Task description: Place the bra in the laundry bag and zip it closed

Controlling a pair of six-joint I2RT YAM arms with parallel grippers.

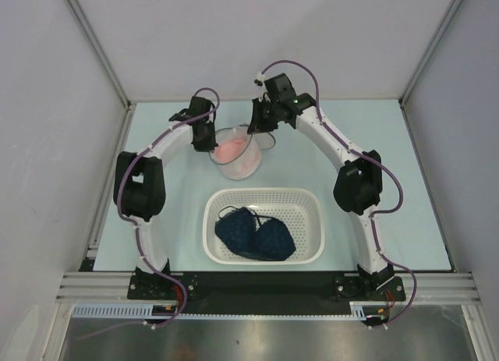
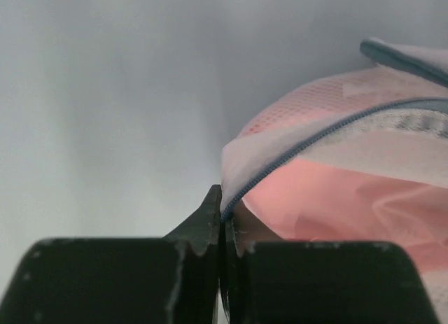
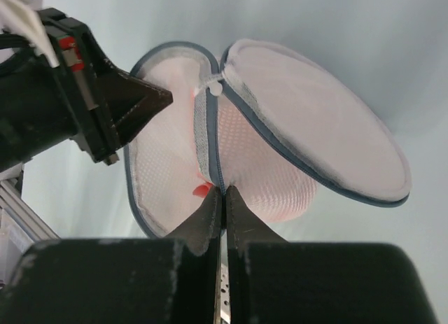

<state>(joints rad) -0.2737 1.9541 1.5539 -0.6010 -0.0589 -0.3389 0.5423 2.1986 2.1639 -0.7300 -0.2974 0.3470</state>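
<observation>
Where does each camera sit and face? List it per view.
Top external: above, behind the bases, looking down on table, both arms, laundry bag.
Left wrist: on the left arm, looking past left hand pinching the bag's zip rim.
Right wrist: on the right arm, looking past right hand shut on the zip.
Shared: all three show the bag.

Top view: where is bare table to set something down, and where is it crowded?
Bare table: the far strip between laundry bag and back wall, the right side beyond the right arm, the patch between left arm and basket. Crowded: around the bag, where left gripper and right gripper meet it; the basket holds a dark garment.
</observation>
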